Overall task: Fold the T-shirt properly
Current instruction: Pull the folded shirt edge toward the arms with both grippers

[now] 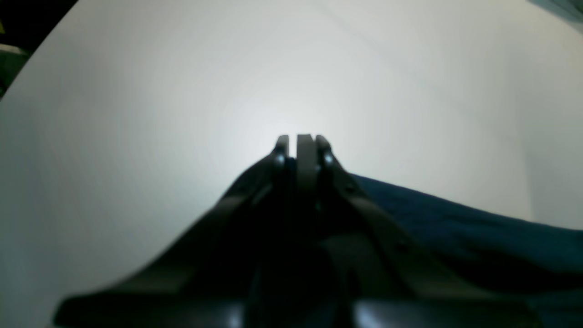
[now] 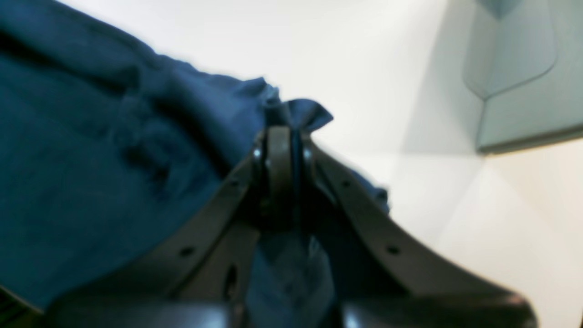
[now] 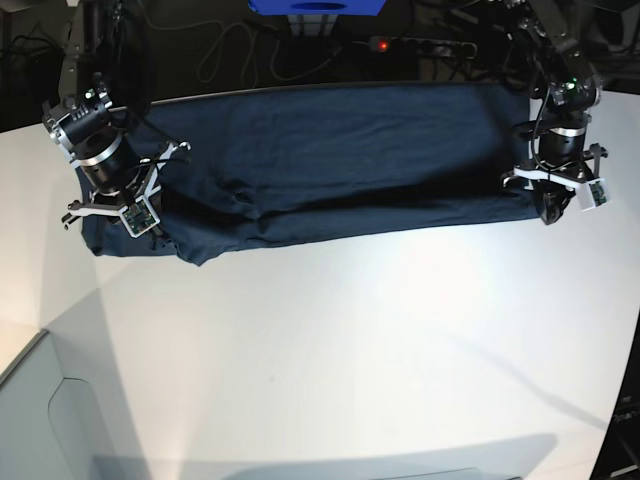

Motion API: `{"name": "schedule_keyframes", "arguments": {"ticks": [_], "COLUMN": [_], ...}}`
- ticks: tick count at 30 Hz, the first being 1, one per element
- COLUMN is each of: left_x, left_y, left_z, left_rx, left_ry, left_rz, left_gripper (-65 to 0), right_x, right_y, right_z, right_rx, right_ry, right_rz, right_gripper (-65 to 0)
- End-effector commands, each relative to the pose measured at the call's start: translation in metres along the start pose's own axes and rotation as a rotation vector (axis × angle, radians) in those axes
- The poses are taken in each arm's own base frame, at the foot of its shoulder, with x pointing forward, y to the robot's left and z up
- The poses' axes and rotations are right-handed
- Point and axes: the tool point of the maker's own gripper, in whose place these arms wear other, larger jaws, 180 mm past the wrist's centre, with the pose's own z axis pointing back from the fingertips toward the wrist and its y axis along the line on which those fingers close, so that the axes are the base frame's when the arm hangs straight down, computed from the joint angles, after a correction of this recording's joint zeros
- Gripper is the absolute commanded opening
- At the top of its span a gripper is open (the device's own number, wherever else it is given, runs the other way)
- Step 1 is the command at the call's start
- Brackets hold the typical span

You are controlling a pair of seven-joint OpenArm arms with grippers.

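Observation:
The dark navy T-shirt (image 3: 330, 150) lies spread as a wide band along the far side of the white table (image 3: 350, 350), its near edge wrinkled. On the base view's left, my right gripper (image 3: 112, 218) is at the shirt's end. The right wrist view shows this gripper (image 2: 282, 130) shut on the T-shirt (image 2: 91, 159), a tuft of cloth poking past the tips. On the base view's right, my left gripper (image 3: 548, 205) is at the other end. In the left wrist view it (image 1: 304, 139) is shut, with the T-shirt (image 1: 478, 237) running off to the right from its jaws.
A grey panel (image 3: 60, 420) lies at the table's near left corner, also seen in the right wrist view (image 2: 524, 91). Behind the table's far edge are cables, a power strip (image 3: 400, 45) with a red light and a blue box (image 3: 315, 6).

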Motion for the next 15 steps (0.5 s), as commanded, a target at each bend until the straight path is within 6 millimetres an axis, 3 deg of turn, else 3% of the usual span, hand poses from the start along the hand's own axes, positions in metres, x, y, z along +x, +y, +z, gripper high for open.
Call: {"name": "schedule_keyframes", "arguments": {"ticks": [1,8,15], "left_x": [0.013,0.000,0.001], "left_y": [0.000,0.004,0.010], "left_z": [0.003,0.007,0.009], "left_rx": [-0.004,0.001,0.016], "left_ry": [-0.047,-0.015,-0.019], "left_rz": [-0.013,-0.008,-0.009], "left_gripper": [-65.0,-65.0,-65.0], "right_x": [0.005,-0.034,-0.038], "right_y": [0.001,0.022,0.007], "right_z": [0.005,0.019,0.026], "right_rx": [0.004,0.057,0.009], "right_ry": [-0.025,0.080,0.053], "right_rz": [0.014,-0.005,-0.023], "right_gripper": [-65.0,-65.0,-64.9]}}
